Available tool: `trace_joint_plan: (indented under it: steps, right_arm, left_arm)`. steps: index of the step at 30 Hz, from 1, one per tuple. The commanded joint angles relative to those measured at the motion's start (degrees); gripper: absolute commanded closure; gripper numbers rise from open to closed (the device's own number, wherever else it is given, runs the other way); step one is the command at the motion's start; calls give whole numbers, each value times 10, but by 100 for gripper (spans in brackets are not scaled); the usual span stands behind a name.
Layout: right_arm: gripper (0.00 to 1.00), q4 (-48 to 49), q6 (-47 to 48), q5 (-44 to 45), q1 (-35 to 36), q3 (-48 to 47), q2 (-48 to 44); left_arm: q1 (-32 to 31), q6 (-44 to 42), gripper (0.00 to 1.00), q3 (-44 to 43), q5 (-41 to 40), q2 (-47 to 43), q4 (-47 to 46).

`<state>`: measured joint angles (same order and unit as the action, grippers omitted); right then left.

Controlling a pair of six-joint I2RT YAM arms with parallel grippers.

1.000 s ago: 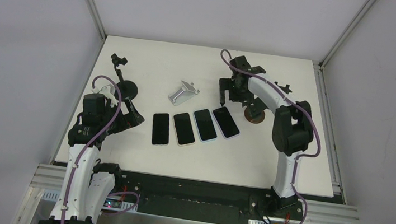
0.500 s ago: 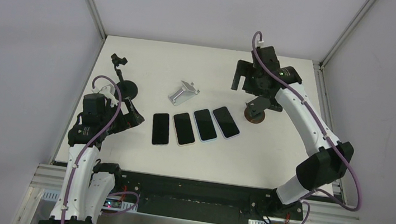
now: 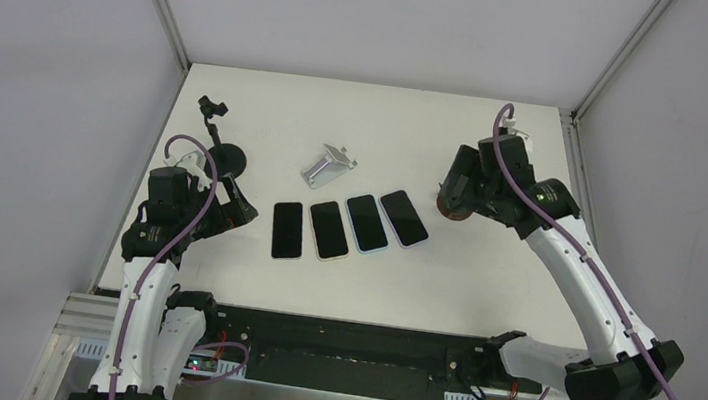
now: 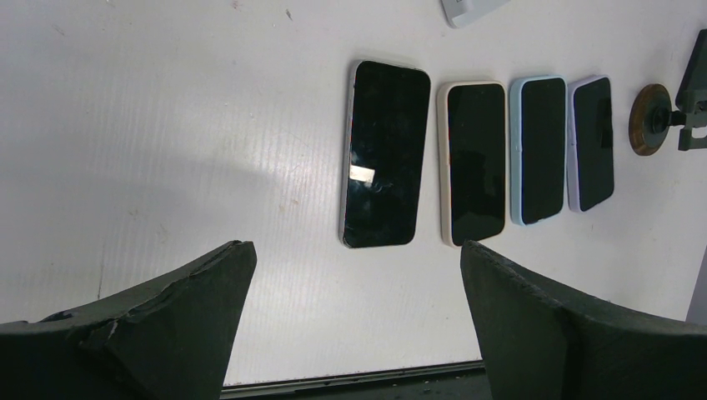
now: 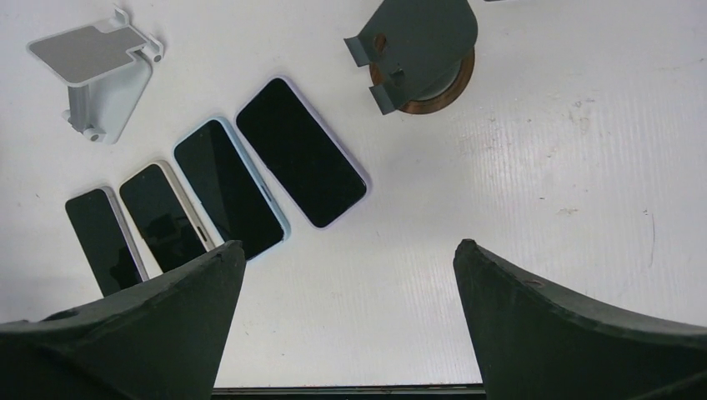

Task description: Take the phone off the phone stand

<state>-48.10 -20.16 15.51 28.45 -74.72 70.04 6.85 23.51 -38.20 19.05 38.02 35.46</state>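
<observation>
Black-screen phones [image 3: 330, 230]: four, face up, flat on the table [image 3: 420, 288] in a tight row; none on a stand.
Purple-cased phone [image 5: 301, 152]: right end of the row, near brown-base stand [image 5: 421, 58], not touching it.
Other stands: grey stand [image 5: 96, 62] behind the row, black gooseneck stand [image 3: 219, 139] far left; both bare.
Right end effector [image 5: 348, 246]: jaws wide, empty, hovering over the purple phone and brown stand.
Left end effector [image 4: 354, 250]: jaws wide, empty, near the row's left end.
Task read: doesn't look done.
Risk 1: low sweep by right arm clips brown stand and tips it onto the purple phone.
Risk 2: grasp attempt on a flat phone scrapes the glass and shoves the row.
Risk 3: left arm drop lands on the nearest phone.
</observation>
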Motion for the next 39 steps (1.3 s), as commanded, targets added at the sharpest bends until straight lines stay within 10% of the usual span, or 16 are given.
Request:
trace_joint_plan:
  steps: [1, 39]
  right_arm:
    - [0, 17, -16, 18, 4, 30, -32]
    - [0, 88, -10, 6, 5, 179, -309]
  left_arm:
    - [5, 9, 0, -7, -6, 3, -2]
    - [2, -4, 0, -15, -19, -35, -2]
